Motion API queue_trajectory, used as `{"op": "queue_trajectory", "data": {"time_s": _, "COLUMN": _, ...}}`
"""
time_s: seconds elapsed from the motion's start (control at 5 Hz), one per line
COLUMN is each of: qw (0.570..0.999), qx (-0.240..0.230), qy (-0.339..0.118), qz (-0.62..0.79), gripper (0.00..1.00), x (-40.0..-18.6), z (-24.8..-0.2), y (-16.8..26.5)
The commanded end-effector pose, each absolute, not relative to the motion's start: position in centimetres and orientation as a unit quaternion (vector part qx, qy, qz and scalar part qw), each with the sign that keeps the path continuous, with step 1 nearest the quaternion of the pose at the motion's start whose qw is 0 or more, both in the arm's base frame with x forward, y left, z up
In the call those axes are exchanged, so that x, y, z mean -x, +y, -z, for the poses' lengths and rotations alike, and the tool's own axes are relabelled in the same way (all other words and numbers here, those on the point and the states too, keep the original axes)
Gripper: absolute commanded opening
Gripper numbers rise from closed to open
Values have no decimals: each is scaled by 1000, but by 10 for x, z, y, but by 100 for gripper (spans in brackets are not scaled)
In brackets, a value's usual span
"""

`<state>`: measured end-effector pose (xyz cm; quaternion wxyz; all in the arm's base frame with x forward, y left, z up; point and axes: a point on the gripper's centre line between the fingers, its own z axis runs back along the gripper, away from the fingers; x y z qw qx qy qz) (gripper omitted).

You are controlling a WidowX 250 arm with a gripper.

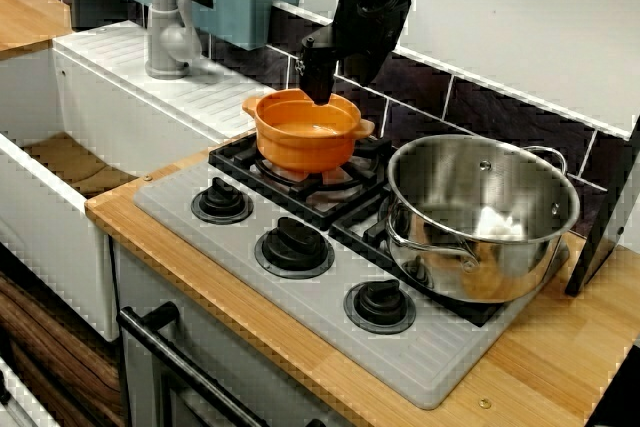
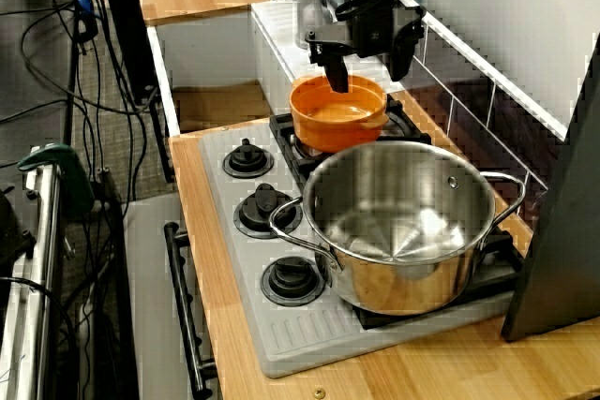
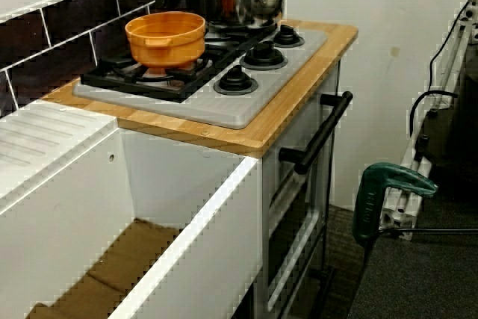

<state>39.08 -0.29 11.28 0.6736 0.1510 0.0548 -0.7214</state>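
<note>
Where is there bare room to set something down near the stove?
Free: the wooden counter right of the grey hob plate, and the white drainboard between faucet and orange pot. Crowded: the grates, where the steel pot sits close to the orange one under the open gripper.

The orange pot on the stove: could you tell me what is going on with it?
The robot's gripper hangs open over the back rim of the orange pot, which sits on a burner of the stove. Whether it touches the rim is unclear. A steel pot stands on the neighbouring burner, apart from the gripper.
</note>
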Motion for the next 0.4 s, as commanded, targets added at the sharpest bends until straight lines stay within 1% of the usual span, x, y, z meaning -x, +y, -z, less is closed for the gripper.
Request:
{"op": "queue_trajectory", "data": {"time_s": 0.0, "qw": 694, "qx": -141, "qy": 23, "qz": 706, "gripper": 100, "x": -370, "z": -151, "y": 4}}
{"op": "queue_trajectory", "data": {"time_s": 0.2, "qw": 704, "qx": -128, "qy": 4, "qz": 698, "gripper": 100, "x": -354, "z": -162, "y": 10}}
